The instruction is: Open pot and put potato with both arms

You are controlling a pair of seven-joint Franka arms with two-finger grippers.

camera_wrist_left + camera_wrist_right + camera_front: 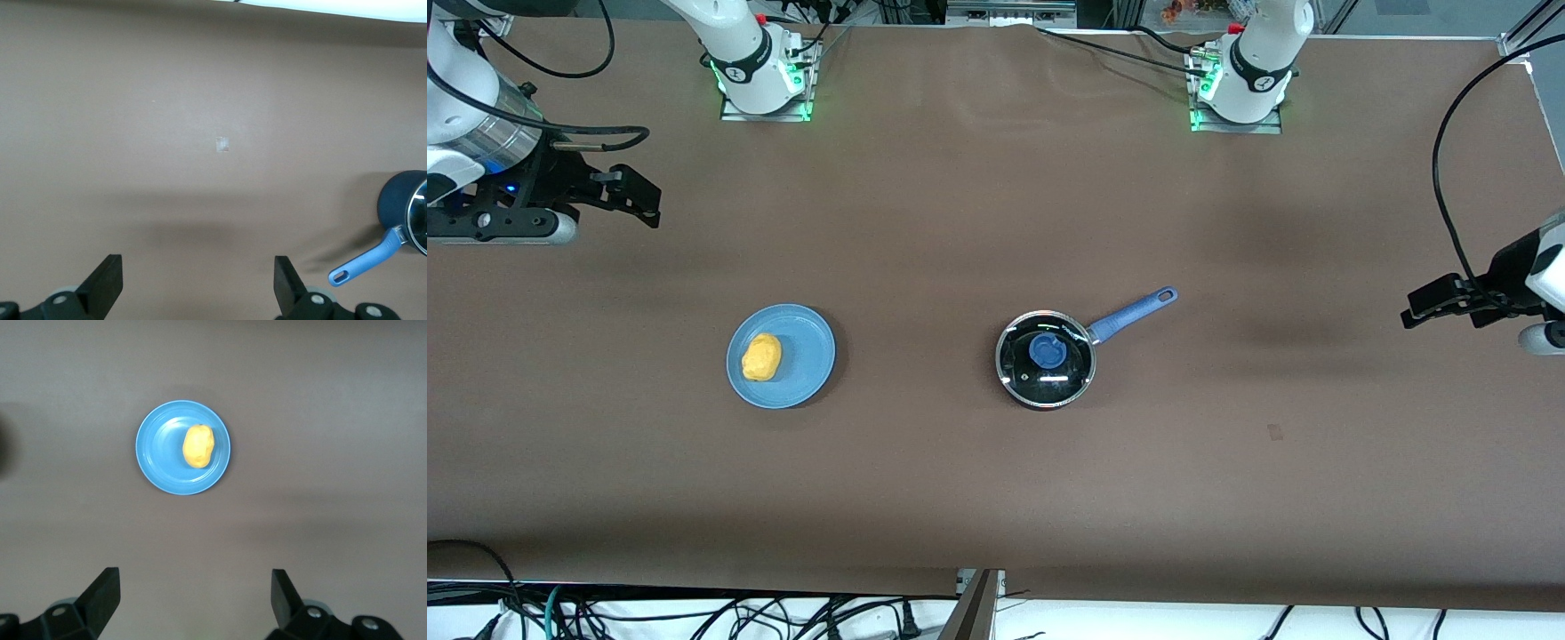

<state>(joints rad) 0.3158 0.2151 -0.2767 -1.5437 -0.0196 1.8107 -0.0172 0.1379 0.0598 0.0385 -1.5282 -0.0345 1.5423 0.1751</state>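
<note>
One round black pot (1046, 359), glass lid (1047, 356) on, blue handle (1134, 315), sits well apart from the spread left gripper (198, 283). Lumpy potato (198, 446) lies on a flat plate (155, 451), well clear of the spread right gripper (195, 597).

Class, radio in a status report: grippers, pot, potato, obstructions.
Left gripper and right gripper open, moving at table ends. Pot lidded. Potato on plate. Nothing in the way.

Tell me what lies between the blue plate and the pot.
Nothing: in the front view only bare brown table separates the flat light-blue plate, holding the yellow potato, from the lidded black pot.
</note>
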